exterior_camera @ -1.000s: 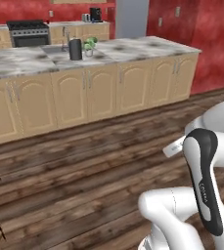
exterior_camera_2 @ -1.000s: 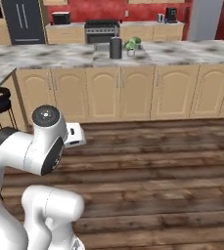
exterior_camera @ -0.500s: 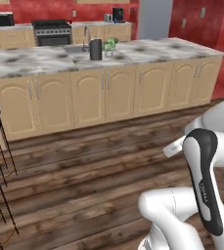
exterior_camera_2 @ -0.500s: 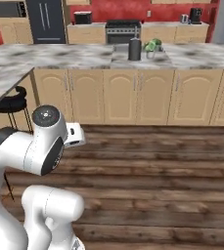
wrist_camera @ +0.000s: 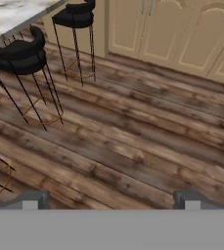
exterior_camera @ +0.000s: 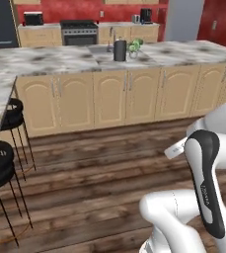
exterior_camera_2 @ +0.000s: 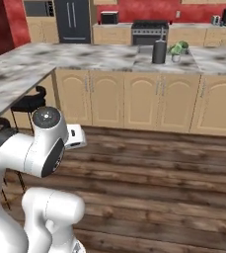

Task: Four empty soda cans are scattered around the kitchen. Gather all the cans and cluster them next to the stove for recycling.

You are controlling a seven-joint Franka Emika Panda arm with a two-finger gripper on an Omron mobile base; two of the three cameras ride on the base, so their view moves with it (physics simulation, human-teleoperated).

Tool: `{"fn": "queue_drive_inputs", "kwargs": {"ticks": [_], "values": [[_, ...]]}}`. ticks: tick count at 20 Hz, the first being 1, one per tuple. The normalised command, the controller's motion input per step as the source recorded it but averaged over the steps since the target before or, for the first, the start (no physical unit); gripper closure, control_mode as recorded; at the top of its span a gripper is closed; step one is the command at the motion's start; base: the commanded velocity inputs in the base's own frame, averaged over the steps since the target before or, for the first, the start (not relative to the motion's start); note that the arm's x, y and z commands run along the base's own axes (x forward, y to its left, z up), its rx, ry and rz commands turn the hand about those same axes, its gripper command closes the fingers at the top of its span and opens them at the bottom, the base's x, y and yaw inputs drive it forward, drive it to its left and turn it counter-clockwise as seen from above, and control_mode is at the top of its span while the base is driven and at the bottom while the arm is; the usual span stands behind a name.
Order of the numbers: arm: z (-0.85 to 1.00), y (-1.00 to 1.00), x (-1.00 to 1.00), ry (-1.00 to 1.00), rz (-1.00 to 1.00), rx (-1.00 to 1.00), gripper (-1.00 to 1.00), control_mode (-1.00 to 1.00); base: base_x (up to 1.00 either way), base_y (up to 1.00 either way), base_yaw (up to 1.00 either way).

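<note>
Left base view is showing black stools (exterior_camera: pixel 3 163) at the left, the marble table (exterior_camera: pixel 60 58) running across, and the stove (exterior_camera: pixel 79 32) sitting well behind it at the back wall. Cans are not appearing anywhere. The pincer (wrist_camera: pixel 111 199) is hanging wide open over bare floor, gripping nothing. The robot is probably searching; next it needs to find a can.

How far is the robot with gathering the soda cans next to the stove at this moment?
Nothing looks done yet. No soda can can be made out on the island counter or the wooden floor. The gripper is open and holds nothing, pointing down at the floor near the black stools. The stove stands far off by the back wall. All of the collecting appears to be left.
</note>
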Motion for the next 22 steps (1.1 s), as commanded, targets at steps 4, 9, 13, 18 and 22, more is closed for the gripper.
{"fn": "queue_drive_inputs", "kwargs": {"ticks": [4,9,13,18,22], "values": [[0.00,0.00,0.00,0.00,0.00,0.00,-1.00,1.00,0.22,0.11,0.28],[0.00,0.00,0.00,0.00,0.00,0.00,-1.00,1.00,0.18,0.11,0.28],[0.00,0.00,0.00,0.00,0.00,0.00,-1.00,1.00,0.18,0.13,0.28],[0.00,0.00,0.00,0.00,0.00,0.00,-1.00,1.00,0.21,0.13,0.27],[0.00,0.00,0.00,0.00,0.00,0.00,-1.00,1.00,0.31,0.17,0.25]]}}
